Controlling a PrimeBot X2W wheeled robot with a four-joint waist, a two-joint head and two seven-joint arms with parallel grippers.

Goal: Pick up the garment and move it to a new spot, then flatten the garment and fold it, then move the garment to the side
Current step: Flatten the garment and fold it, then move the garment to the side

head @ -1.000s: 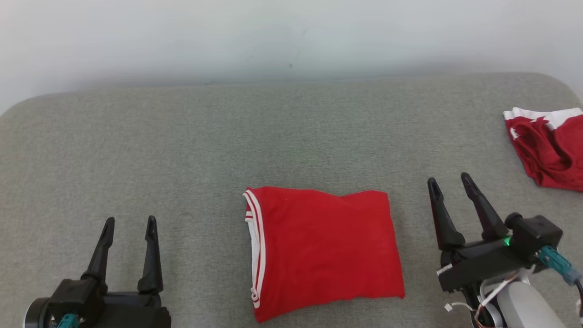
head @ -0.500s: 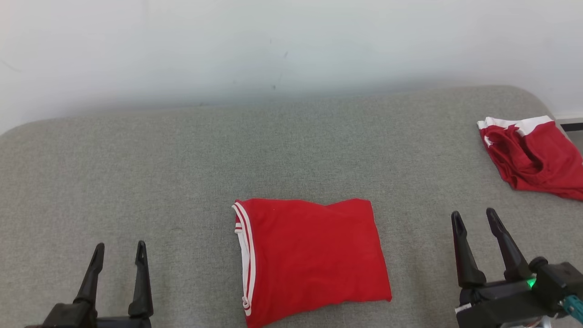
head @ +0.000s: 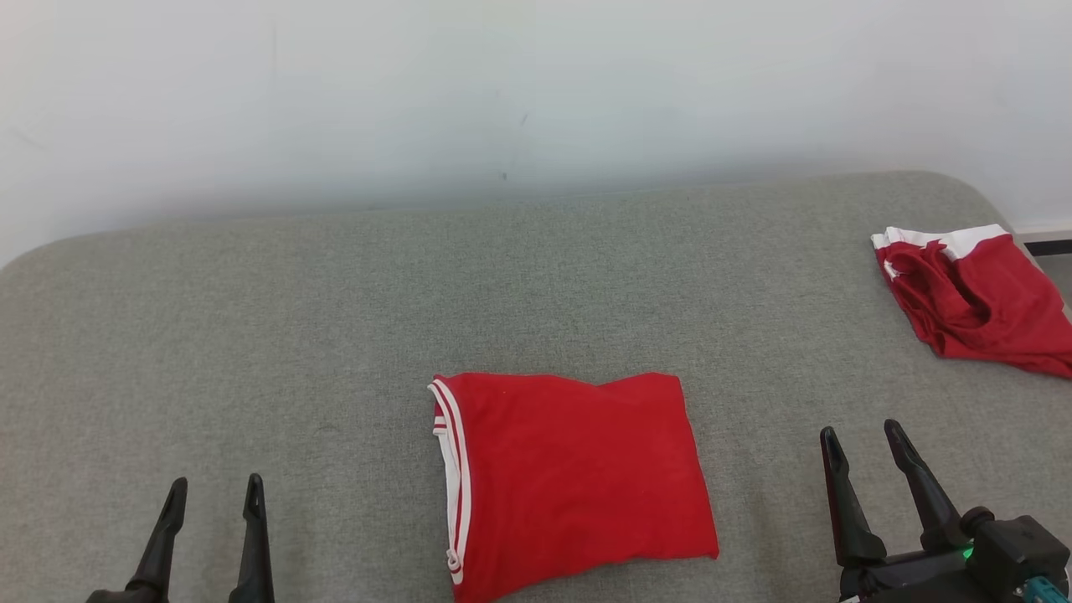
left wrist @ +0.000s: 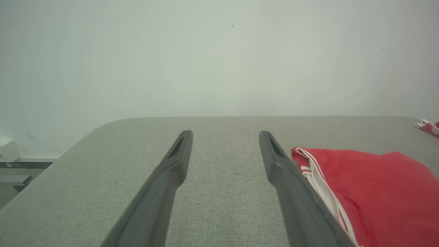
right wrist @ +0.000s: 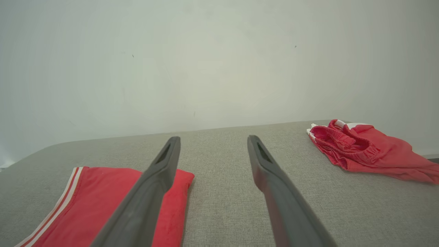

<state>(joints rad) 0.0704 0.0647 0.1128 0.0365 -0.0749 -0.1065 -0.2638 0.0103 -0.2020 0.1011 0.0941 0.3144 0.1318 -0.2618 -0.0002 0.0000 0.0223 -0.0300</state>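
Fingers spread wide on both my arms, gripping nothing and touching nothing. Seen from my head, my left fingers (head: 253,511) rise at the lower left and my right fingers (head: 842,494) at the lower right. Both are above a grey cushioned surface (head: 335,335) that runs back to a pale wall (head: 536,84). Between them, toward the near edge, lies the folded red garment (head: 578,477). It is a flat rectangle with white-striped trim down its left side, well apart from either pair of tips. A second red-and-white garment (head: 976,301) sits crumpled near the surface's far right corner. A green light (head: 967,553) glows on my right wrist.

My left wrist camera looks low across the surface. There the folded garment's striped edge appears just beside one finger, though the head view shows bare grey cloth between them. This camera also catches a pale object (left wrist: 8,150) on a ledge beyond the surface's rounded left corner.

My right wrist camera shows the folded garment's far corner partly behind one finger. It gives the crumpled garment's gathered waistband more plainly than the head view does.
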